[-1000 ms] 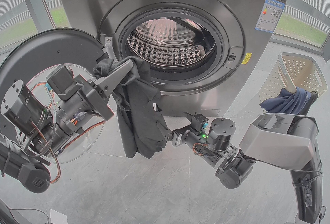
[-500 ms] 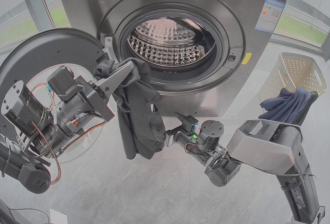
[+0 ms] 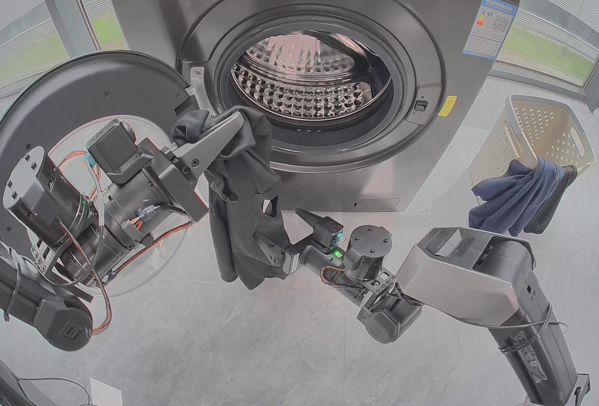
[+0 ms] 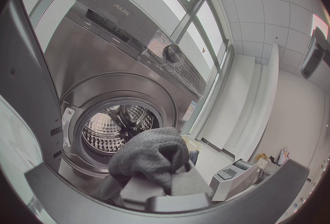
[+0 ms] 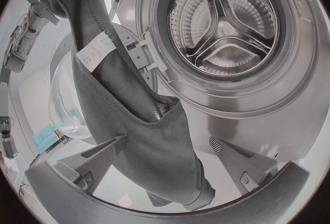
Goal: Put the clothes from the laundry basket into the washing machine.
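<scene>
Grey garment [image 3: 240,207], gripped by left hand [image 3: 240,117], hangs before the drum [image 3: 312,83]; right hand [image 5: 166,138] spread around it, door [image 3: 87,89] alongside

The grey front-loading washing machine [image 3: 156,8] stands at the far side, its round door [image 3: 81,89] swung wide open to the left, its ribbed steel drum [image 3: 306,83] exposed. A dark grey garment [image 3: 243,201] hangs limp before the opening's lower left rim, pinched at its top by the left gripper [image 3: 232,125]. At the right stands the pale perforated laundry basket [image 3: 549,126], a blue garment [image 3: 518,195] draped over its near rim.
</scene>
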Tool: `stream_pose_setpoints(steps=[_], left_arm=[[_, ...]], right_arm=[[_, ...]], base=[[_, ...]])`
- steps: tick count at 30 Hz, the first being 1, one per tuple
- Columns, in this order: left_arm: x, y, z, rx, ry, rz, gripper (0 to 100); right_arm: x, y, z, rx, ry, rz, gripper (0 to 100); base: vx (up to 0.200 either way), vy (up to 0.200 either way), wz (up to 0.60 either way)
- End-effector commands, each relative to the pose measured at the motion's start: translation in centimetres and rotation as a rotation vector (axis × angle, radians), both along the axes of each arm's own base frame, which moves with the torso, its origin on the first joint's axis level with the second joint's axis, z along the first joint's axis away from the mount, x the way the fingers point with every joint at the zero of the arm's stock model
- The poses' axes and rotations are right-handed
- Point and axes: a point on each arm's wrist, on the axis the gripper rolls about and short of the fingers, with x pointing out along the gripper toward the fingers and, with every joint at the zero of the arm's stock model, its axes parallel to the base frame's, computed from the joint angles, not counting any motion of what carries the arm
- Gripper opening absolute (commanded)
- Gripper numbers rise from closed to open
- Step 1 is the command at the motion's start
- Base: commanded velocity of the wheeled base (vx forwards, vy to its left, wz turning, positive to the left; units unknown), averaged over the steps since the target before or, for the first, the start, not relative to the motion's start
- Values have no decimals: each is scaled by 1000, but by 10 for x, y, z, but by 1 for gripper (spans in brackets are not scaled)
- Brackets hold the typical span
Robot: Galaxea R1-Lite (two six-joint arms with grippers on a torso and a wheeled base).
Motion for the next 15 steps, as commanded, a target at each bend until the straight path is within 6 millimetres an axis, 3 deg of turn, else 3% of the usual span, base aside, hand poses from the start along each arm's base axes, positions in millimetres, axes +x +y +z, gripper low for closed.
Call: stream_pose_setpoints(steps=[1, 2, 3, 15], left_arm=[[1, 0, -1, 2, 3, 2, 0], [1, 0, -1, 1, 4, 4, 0], [1, 0, -1, 1, 4, 4, 0], [2, 0, -2, 2, 9, 5, 0]], right_arm=[[1, 6, -9, 2, -4, 19, 100], [0, 8, -10, 3, -6, 23, 100], [-1, 10, -9, 6, -9, 28, 0], [0, 4, 0, 16, -17, 11, 0]], base=[[0, 0, 0], [0, 0, 0], [0, 0, 0], [0, 0, 0]])
